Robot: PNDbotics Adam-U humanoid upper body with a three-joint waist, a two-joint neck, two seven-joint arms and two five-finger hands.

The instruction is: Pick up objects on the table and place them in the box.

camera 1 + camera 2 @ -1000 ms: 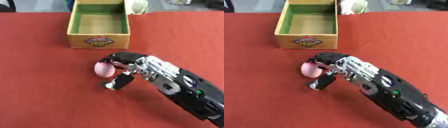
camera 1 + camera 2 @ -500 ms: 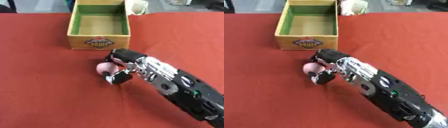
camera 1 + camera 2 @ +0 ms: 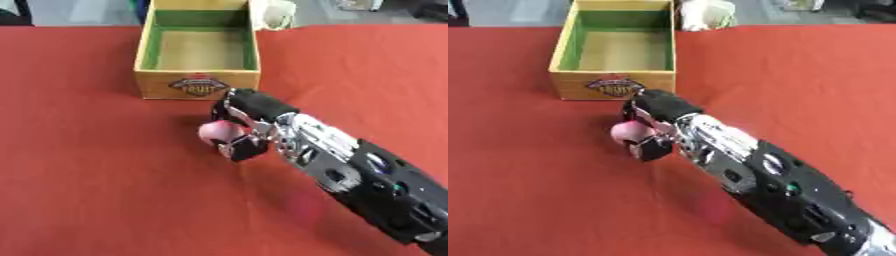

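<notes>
A small pink round object (image 3: 216, 132) sits just above the red table, held in my right hand (image 3: 249, 122), whose fingers curl over it from the right with the thumb below. The arm reaches in from the lower right corner. The yellow box (image 3: 198, 86) with a green inside stands just beyond the hand, its front wall with a label a short way from the pink object. The box looks empty. My left hand is in no view.
The red tablecloth (image 3: 79, 180) covers the whole table. A pale, whitish-green object (image 3: 704, 12) lies beyond the box's far right corner at the table's back edge.
My right hand has closed round the pink object and lifted it a little off the table.
</notes>
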